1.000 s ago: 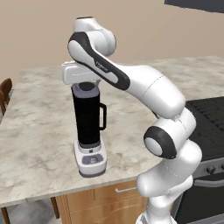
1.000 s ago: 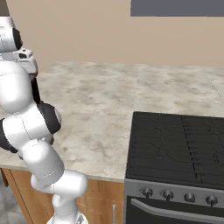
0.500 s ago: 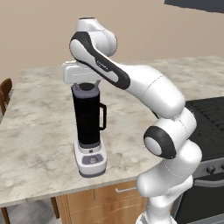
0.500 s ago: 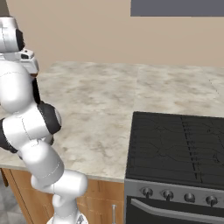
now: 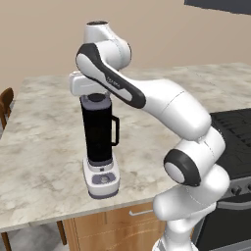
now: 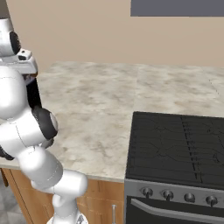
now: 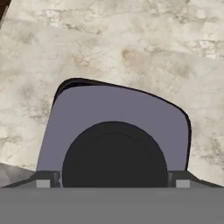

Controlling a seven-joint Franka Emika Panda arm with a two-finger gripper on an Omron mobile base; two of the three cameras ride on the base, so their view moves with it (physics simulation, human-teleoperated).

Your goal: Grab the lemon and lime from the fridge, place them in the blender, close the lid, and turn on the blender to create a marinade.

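The blender (image 5: pixel 100 142) stands near the front edge of the marbled worktop (image 5: pixel 44 142), with wide bare stone behind it and to both sides. A black stove (image 6: pixel 175 148) is set into the worktop's right end, well apart from the blender, and a dark chair back (image 5: pixel 6 104) shows past the left edge.

The arm reaches over from the right, and its white hand sits directly above the jar, pointing down. In the hand view the claw (image 7: pixel 113 183) is just over the lid (image 7: pixel 113 131), its two tips wide apart at either side of the lid's dark centre. The tips are cut off at the bottom, so I cannot tell whether they are spread free, or whether they touch the lid.

The lid looks seated on the jar's top. The jar is black, so its contents cannot be made out. The round dial (image 5: pixel 102 179) faces the front.
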